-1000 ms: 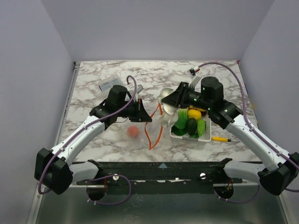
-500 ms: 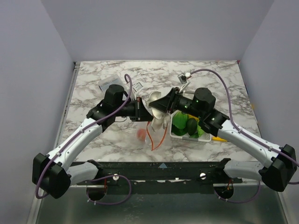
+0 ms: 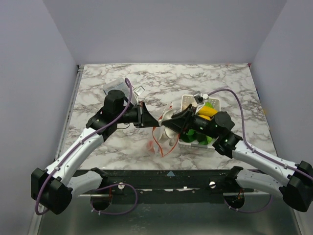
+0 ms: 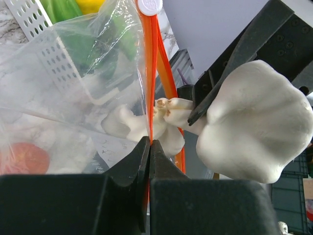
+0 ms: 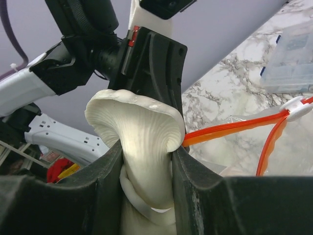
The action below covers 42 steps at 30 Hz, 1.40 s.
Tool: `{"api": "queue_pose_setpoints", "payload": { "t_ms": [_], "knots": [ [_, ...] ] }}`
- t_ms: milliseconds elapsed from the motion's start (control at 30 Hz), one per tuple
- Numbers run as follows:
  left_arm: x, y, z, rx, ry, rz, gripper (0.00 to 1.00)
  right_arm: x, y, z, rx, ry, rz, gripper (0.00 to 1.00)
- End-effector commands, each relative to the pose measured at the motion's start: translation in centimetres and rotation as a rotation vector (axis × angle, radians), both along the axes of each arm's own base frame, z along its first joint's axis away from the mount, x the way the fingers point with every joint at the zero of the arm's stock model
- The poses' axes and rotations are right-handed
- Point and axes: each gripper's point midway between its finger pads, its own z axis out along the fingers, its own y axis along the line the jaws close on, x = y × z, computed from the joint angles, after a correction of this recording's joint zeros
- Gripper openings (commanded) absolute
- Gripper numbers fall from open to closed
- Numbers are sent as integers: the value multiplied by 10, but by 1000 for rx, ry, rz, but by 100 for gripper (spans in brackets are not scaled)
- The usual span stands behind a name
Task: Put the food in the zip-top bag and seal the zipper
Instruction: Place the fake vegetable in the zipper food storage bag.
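Zipper (image 4: 150, 73) pinched tight in the left jaws, white mushroom (image 5: 139, 127) clamped between the right jaws.

top: above-behind, down on table (image 3: 161, 78); wrists: close, opposed; share: mushroom (image 4: 249, 122)

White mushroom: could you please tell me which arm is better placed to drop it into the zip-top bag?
Right. The right jaws clamp the white mushroom close beside the mouth of the zip-top bag, while the left jaws are shut on the zipper, holding the bag up, so the left arm is not free.
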Motion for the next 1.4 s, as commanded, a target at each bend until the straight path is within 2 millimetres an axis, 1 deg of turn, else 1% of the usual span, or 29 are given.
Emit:
{"api": "queue_pose_setpoints", "payload": {
  "t_ms": [0,33,100,167,267,367,500,733,767,833,933,1000,1067,1167,1200,1267,1367],
  "knots": [
    [-6,2,9,-41,-19,-17,0,-15,-1,-5,-7,-88,58,23],
    [-7,2,10,-44,-23,-15,0,-17,1,-11,-19,-86,75,26],
    [-7,3,11,-44,-25,-14,0,-22,2,-21,-35,-79,99,40],
    [-9,4,12,-46,-29,-16,0,-20,3,-30,-61,-58,89,62],
    [-10,5,14,-45,-38,-18,0,-13,7,-48,-150,-11,66,72],
    [-11,7,13,-28,-46,-14,0,-4,4,-51,-183,28,5,82],
    [-11,11,11,8,-67,-6,0,1,1,-43,-207,57,-34,84],
    [-10,20,6,87,-118,7,0,20,-6,-33,-296,162,-147,87],
    [-10,22,5,102,-124,7,0,22,-10,-38,-325,189,-169,86],
    [-8,26,4,141,-151,14,0,30,-19,-38,-346,204,-238,84],
    [3,40,0,255,-211,57,0,45,-46,-43,-400,231,-408,83],
    [13,52,-5,348,-251,106,0,57,-68,-52,-466,250,-543,83],
    [21,62,-8,415,-291,136,0,67,-89,-65,-546,275,-657,82],
    [31,73,-11,474,-339,184,0,79,-111,-92,-649,317,-753,82],
    [33,74,-12,475,-355,193,0,85,-119,-100,-660,347,-772,82],
    [36,72,-17,468,-378,193,0,94,-128,-115,-638,423,-768,81],
    [39,68,-28,445,-411,179,0,106,-144,-126,-565,514,-803,81]
  ]
}}
